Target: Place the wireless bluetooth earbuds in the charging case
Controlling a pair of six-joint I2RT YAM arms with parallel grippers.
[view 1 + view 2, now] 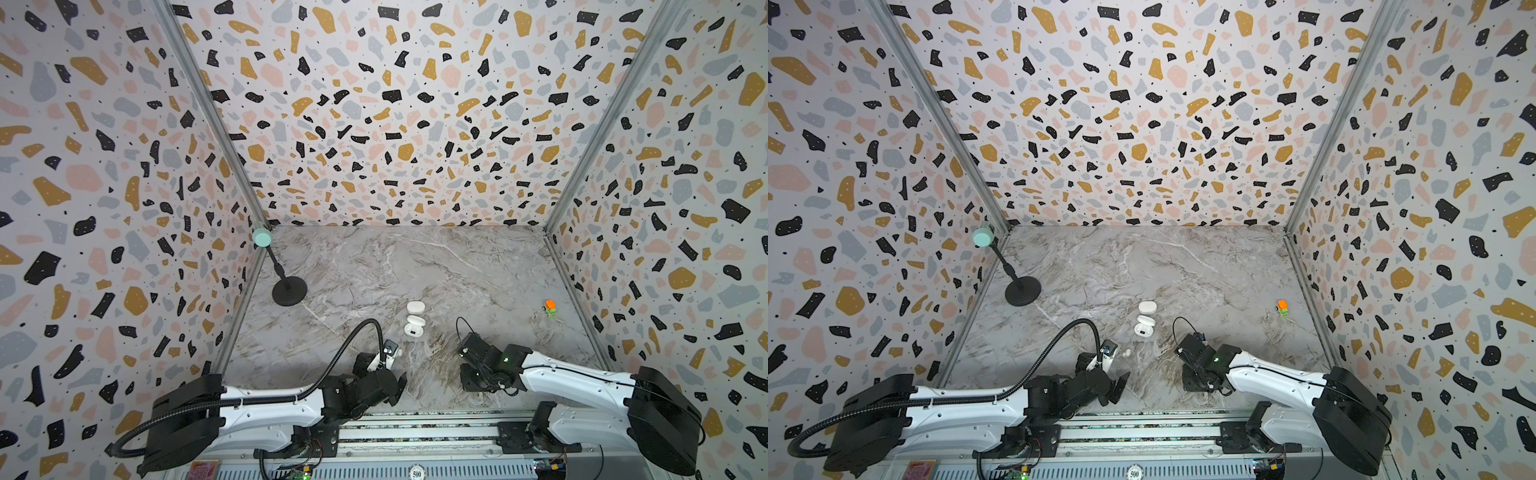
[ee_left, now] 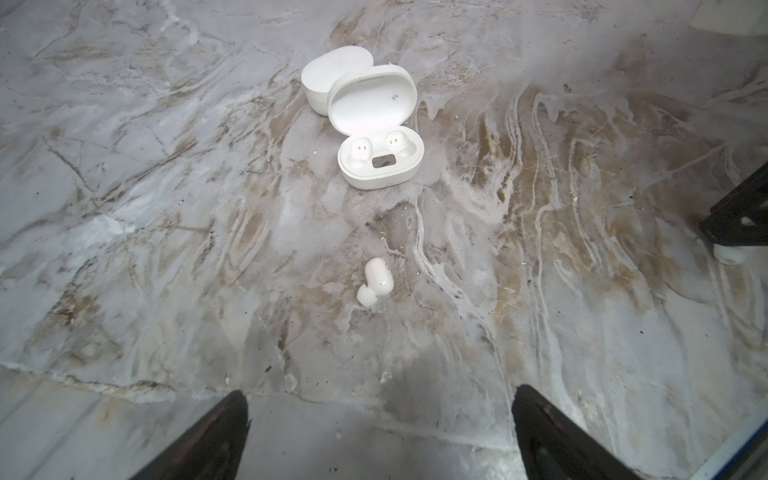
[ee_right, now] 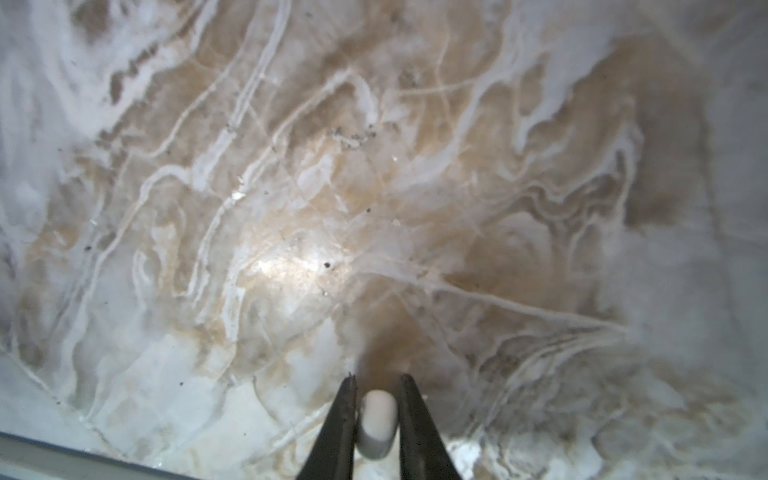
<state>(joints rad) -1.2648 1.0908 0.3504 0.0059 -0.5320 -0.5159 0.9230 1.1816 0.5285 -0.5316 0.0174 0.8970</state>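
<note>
- The loose earbud (image 2: 375,281) is lying on the marble bench (image 2: 166,249), out in front of the left gripper (image 2: 380,399). It's roughly lining up with the gap between the jaws, but it's sitting well apart from them.
- In a top view it's showing up in the lower middle of the frame, a bit left of centre, just below the open charging case (image 1: 1144,326).
- The second earbud (image 3: 377,424) is sitting right between the jaws of the right gripper (image 3: 379,378), tucked in a little behind their tips. In both top views that gripper is hanging in the lower middle, right of centre, and hiding the bud.
- Both buds are looking glossy white and rounded. The loose one is resting on its side, showing a fat oval body with a small round tip poking off one end.
- The case is sitting with its lid flipped up, both sockets showing little gold contacts, and a closed case (image 2: 328,79) is sitting right behind the lid.
- Left jaws are gaping wide over the bench, fully released.
- Right jaws are pinching in narrow, one against each flank of the second earbud, so they're grasping it. Can't tell if the bud is resting on the bench.
</note>
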